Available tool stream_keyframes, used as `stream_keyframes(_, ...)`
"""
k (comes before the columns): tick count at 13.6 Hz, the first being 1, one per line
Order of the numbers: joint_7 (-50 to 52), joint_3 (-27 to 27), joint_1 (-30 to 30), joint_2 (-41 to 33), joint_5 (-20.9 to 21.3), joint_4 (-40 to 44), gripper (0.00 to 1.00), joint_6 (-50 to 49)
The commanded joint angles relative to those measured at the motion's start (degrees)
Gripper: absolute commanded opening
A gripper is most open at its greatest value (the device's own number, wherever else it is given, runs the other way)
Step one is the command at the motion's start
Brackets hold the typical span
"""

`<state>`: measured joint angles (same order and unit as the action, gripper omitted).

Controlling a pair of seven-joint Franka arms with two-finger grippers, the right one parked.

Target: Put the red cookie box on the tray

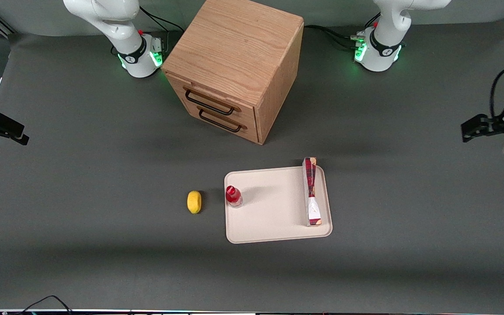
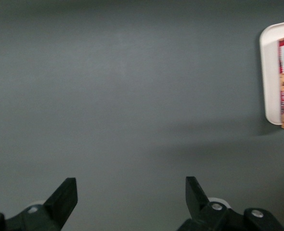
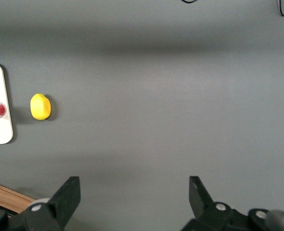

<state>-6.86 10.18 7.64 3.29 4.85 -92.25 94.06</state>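
on the dark desk (image 1: pixel 103 218), the wooden drawer cabinet (image 1: pixel 234 65) stands at twelve o'clock from the cream tray (image 1: pixel 274 210). the red cookie box (image 1: pixel 312 192) rests on edge along the tray's three o'clock rim; it looks light, stiff and crushable, best pinched across its thin middle. the gripper (image 2: pixel 132 199) hangs wide open and empty, well apart toward the working arm's end.

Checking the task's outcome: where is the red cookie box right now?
The red cookie box lies on the tray, along its edge toward the working arm's end; the open gripper hangs apart over bare table.
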Motion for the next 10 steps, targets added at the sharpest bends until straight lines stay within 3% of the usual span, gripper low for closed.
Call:
stream_keyframes(1, 0.17, 0.01, -0.96, -0.48, -1.85, -0.74, 1.00, 0.60)
stream_keyframes(4, 6.31, -0.07, -0.70, -1.71, -2.81, -1.00, 1.00, -0.71)
stream_keyframes(10, 5.72, -0.86, 0.80, -0.84, -3.18, 1.01, 1.00, -2.03)
